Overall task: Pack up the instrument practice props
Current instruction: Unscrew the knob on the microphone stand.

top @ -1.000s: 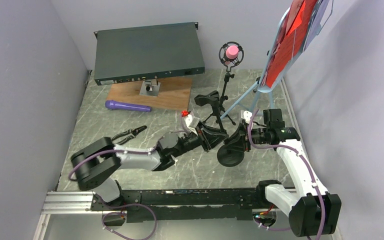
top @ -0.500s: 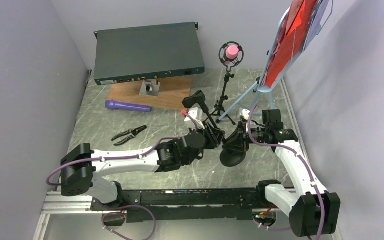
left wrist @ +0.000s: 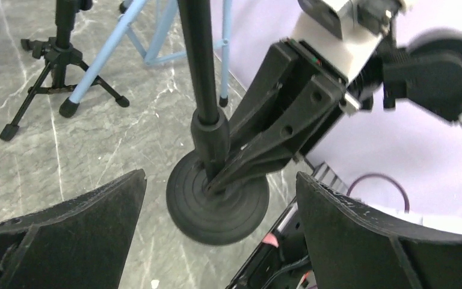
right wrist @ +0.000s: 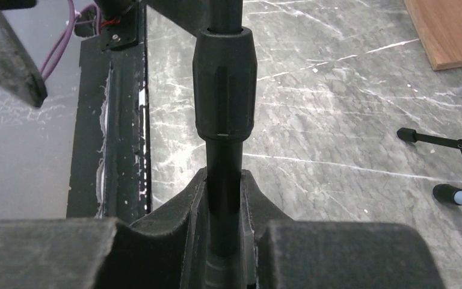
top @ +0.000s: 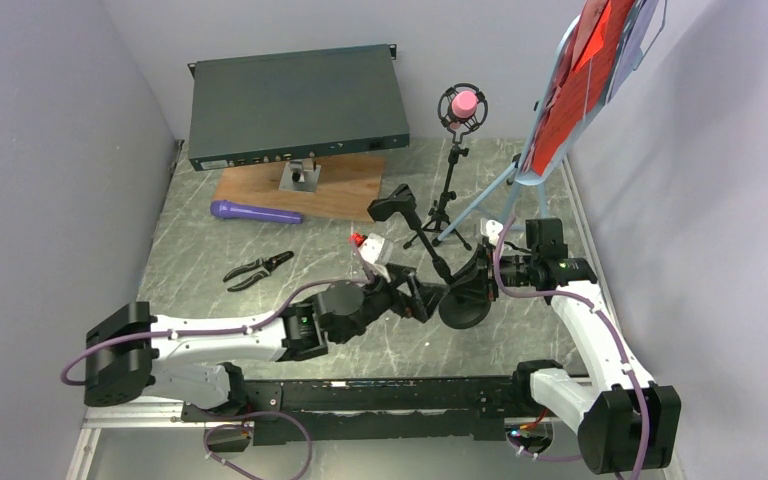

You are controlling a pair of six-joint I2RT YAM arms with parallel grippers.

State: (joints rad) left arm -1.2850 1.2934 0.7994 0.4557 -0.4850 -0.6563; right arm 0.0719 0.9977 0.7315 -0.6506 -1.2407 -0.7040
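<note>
The black round-base mic holder (top: 463, 308) leans with its pole slanting up-left to its clip (top: 392, 208). My right gripper (top: 475, 280) is shut on the pole just above the base; the right wrist view shows the pole (right wrist: 224, 84) pinched between its fingers (right wrist: 224, 208). My left gripper (top: 425, 298) stands open just left of the base, nothing between its fingers (left wrist: 219, 235); the base (left wrist: 216, 201) lies beyond them. A pink microphone (top: 463, 103) sits in the tripod mic holder (top: 450, 190). The purple microphone (top: 255, 212) lies on the table. Red music sheets (top: 580, 80) rest on the light-blue music tripod (top: 500, 190).
A dark green rack box (top: 295, 105) stands at the back on a wooden board (top: 335, 192) with a small metal piece (top: 300, 177). Pliers (top: 258, 268) lie left of centre. Walls close in on both sides. Tripod legs (left wrist: 60, 72) spread behind the held holder.
My left gripper has opened, let go of the round-base holder's pole and drawn back toward the near edge. The right gripper keeps its hold on the pole.
</note>
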